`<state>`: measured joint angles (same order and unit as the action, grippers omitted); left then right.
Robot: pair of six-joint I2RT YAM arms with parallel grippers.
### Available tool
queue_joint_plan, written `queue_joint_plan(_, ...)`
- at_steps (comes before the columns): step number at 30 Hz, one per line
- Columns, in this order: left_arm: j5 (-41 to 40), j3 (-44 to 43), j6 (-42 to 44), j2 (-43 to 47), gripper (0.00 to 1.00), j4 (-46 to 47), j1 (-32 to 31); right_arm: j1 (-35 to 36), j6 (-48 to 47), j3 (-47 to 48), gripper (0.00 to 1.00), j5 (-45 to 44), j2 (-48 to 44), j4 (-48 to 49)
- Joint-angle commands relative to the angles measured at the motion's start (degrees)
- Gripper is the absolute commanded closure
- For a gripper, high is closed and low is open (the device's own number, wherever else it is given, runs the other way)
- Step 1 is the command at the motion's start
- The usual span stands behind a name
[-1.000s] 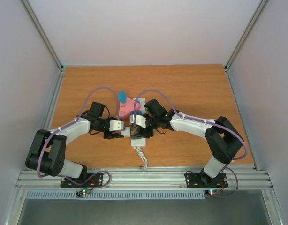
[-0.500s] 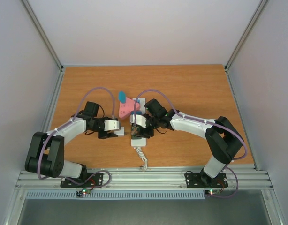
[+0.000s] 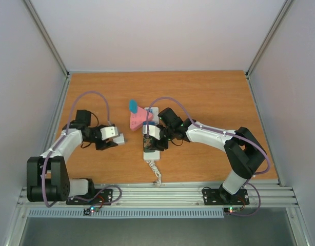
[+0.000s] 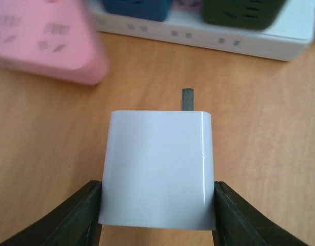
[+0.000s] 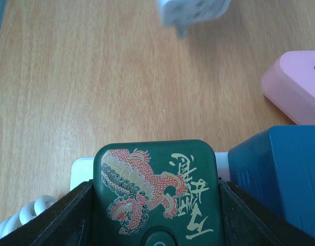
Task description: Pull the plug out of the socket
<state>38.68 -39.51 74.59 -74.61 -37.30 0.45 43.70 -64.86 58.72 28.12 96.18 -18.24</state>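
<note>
Though free of the socket (image 4: 280,43), the plug (image 4: 157,174) sits near a pink block (image 4: 50,46).

Left of centre, the left gripper (image 3: 115,140) holds a small white plug (image 3: 119,138) over the wooden table (image 3: 209,97), well apart from the socket (image 3: 152,152) at mid-frame. The right gripper (image 3: 148,139) sits over the socket, seemingly clamped on a dark plug (image 3: 146,137). A pink block (image 3: 138,119) lies just upper left.

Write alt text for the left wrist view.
A white plug is gripped between two black fingers, one metal prong pointing away over the wooden table. Beyond, blurred, are a pink block and the white socket strip holding a blue plug and a dark green plug.
</note>
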Motion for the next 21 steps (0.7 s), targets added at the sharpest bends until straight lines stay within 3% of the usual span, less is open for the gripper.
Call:
queue_joint_plan(1, 4.5, -6.4, -2.8, -0.9, 0.72, -2.3, 5.8, -0.6, 3.4, -2.9, 0.74, -2.3, 3.9, -13.1)
queue_joint_plan(10, 4.0, -17.4, -17.0, -7.6, 0.71, 4.2, 12.3, -0.5, 4.6, -2.7, 0.68, -2.2, 3.6, -12.0)
queue_joint_plan(16, -4.6, -25.0, -34.9, -15.4, 0.7, 15.4, 14.2, -0.6, 5.5, -2.7, 0.61, -1.9, 3.3, -11.1)
queue_joint_plan(21, -11.5, -30.1, -44.3, -22.5, 0.7, 20.9, 15.5, -0.6, 5.8, -2.5, 0.57, -1.8, 3.5, -10.8)
